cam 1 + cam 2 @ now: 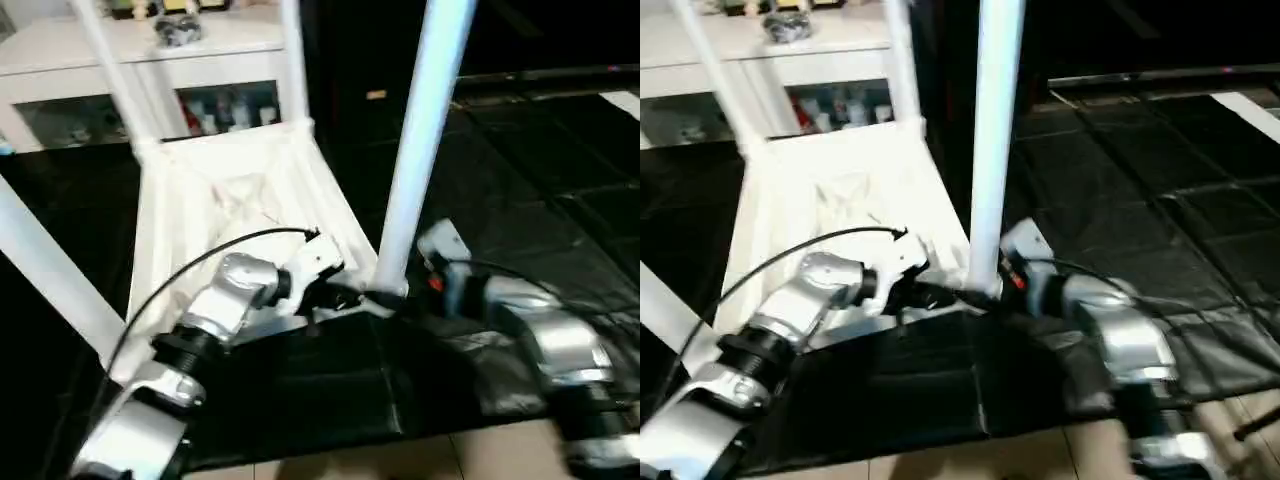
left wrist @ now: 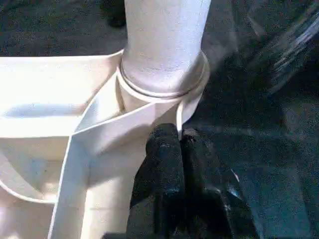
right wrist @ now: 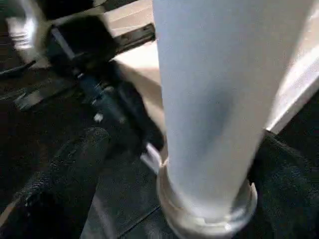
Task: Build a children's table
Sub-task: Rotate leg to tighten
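Right end effector (image 3: 199, 169) wide around leg (image 3: 214, 99); left end effector (image 2: 180, 144) closed against corner socket (image 2: 164, 94).

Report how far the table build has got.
Done: the tabletop lies upside down with four legs standing in its corner sockets. In hand: the near-right leg, with the shut left gripper at its socket and the right gripper's fingers open either side. Left: turning the table upright.

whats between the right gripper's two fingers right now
The near leg of the upturned table top, just above its corner socket. In the right wrist view the open right gripper has one black finger either side.
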